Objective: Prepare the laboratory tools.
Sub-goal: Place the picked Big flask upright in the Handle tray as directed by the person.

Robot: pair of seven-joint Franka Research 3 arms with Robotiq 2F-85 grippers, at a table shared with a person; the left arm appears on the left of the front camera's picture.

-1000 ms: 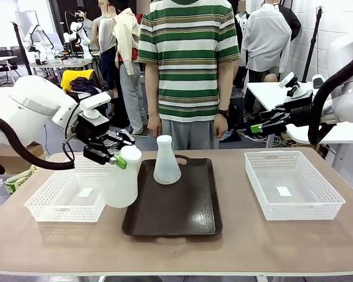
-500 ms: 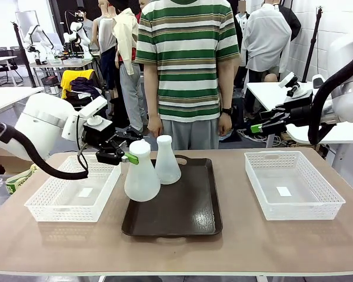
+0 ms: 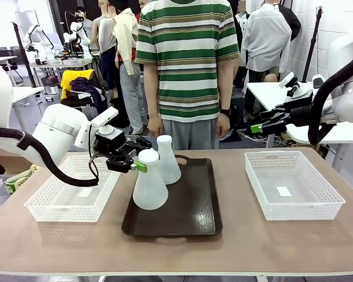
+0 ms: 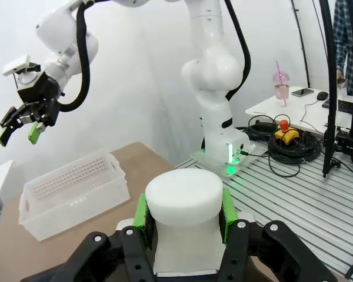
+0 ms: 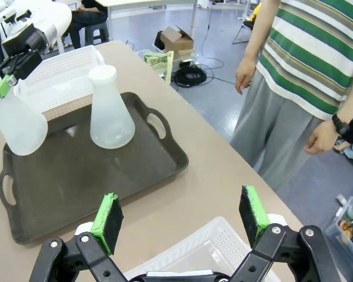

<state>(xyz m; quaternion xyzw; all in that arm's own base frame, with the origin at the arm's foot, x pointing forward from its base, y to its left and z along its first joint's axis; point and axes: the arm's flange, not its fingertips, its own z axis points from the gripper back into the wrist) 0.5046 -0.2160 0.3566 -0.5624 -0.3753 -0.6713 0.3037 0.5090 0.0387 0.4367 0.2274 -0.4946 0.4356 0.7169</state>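
Two frosted-white conical flasks are at the dark brown tray [image 3: 188,214]. One flask [image 3: 167,161] [image 5: 110,108] stands upright at the tray's far side. My left gripper [image 3: 138,163] [image 4: 184,205] is shut on the neck of the other flask [image 3: 149,189] [image 4: 185,202] [image 5: 15,120], which is upright over the tray's left part, close beside the first. I cannot tell whether its base touches the tray. My right gripper [image 3: 259,127] [image 5: 179,211] hangs open and holds nothing, high above the table's right side.
A white mesh basket [image 3: 70,191] lies left of the tray and another [image 3: 291,187] [image 4: 70,188] at the right. A person in a striped shirt stands at the far edge, hands [image 5: 245,73] hanging down. Bare table [image 3: 235,247] lies in front.
My left gripper has carried its flask rightward from beside the left basket to over the tray, next to the standing flask. The right arm has stayed still.
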